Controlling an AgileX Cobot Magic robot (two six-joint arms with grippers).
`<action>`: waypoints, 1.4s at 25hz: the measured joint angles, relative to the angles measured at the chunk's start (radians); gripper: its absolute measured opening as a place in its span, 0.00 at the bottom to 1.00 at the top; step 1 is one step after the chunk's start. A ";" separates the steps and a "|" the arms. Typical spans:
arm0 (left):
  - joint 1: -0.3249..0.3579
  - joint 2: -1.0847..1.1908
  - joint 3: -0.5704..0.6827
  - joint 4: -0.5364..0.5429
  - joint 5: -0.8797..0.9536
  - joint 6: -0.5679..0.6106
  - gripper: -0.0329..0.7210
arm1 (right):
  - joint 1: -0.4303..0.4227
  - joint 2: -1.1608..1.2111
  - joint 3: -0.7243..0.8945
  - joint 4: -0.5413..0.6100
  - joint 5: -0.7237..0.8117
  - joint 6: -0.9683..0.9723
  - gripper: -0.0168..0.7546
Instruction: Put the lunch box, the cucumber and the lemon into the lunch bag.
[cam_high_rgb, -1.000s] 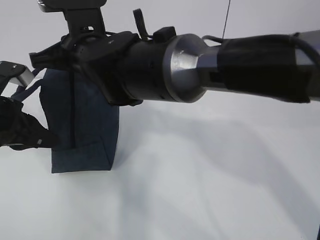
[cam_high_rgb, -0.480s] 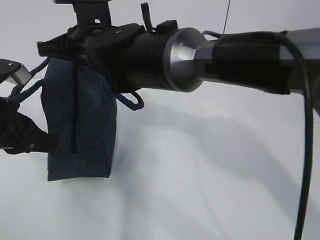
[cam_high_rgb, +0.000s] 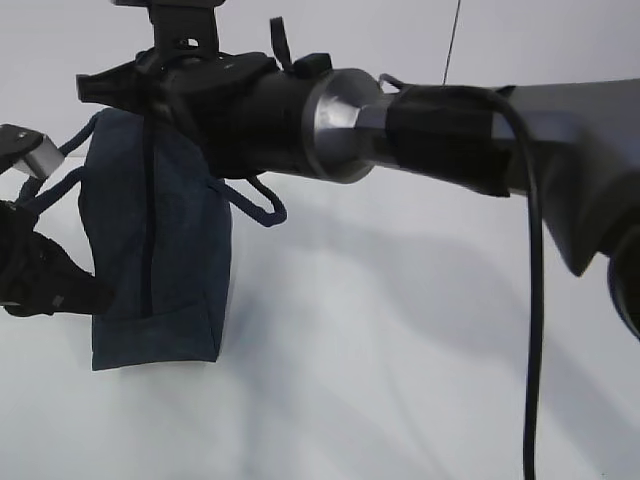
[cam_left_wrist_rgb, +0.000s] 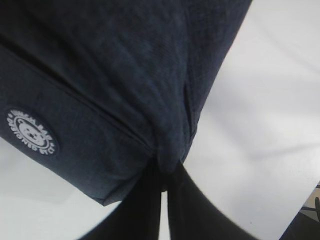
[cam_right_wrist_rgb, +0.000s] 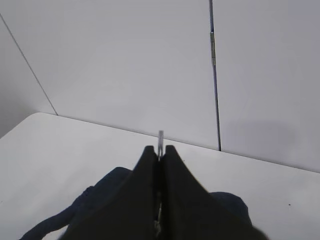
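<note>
The dark navy lunch bag (cam_high_rgb: 180, 250) stands on the white table at the left. My right gripper (cam_high_rgb: 90, 88) reaches across to the bag's top and is shut on the silver ring pull (cam_right_wrist_rgb: 160, 137), which sticks out between its fingertips (cam_right_wrist_rgb: 150, 152). My left gripper (cam_high_rgb: 95, 295) is shut on a fold of the bag's fabric at a lower corner (cam_left_wrist_rgb: 172, 150). The bag fills the left wrist view (cam_left_wrist_rgb: 125, 65). The lunch box, the cucumber and the lemon are out of view.
A navy handle loop (cam_high_rgb: 255, 205) hangs under my right arm (cam_high_rgb: 420, 130). A round white logo patch (cam_left_wrist_rgb: 31, 138) sits on the bag's side. The white table (cam_high_rgb: 420, 350) stretches to the right. A pale wall (cam_right_wrist_rgb: 125, 60) stands behind it.
My right gripper has moved a little along the bag's top. A handle loop has come into view under the arm. The bag has shifted slightly left.
</note>
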 joint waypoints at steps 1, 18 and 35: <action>0.000 -0.001 0.000 0.003 0.002 0.000 0.03 | 0.000 0.010 -0.012 0.002 0.000 0.000 0.00; 0.000 -0.030 0.002 0.019 0.055 -0.021 0.27 | -0.012 0.066 -0.076 0.004 0.020 -0.074 0.00; 0.000 -0.300 -0.038 0.145 0.060 -0.535 0.57 | -0.012 0.066 -0.076 0.032 0.022 -0.082 0.00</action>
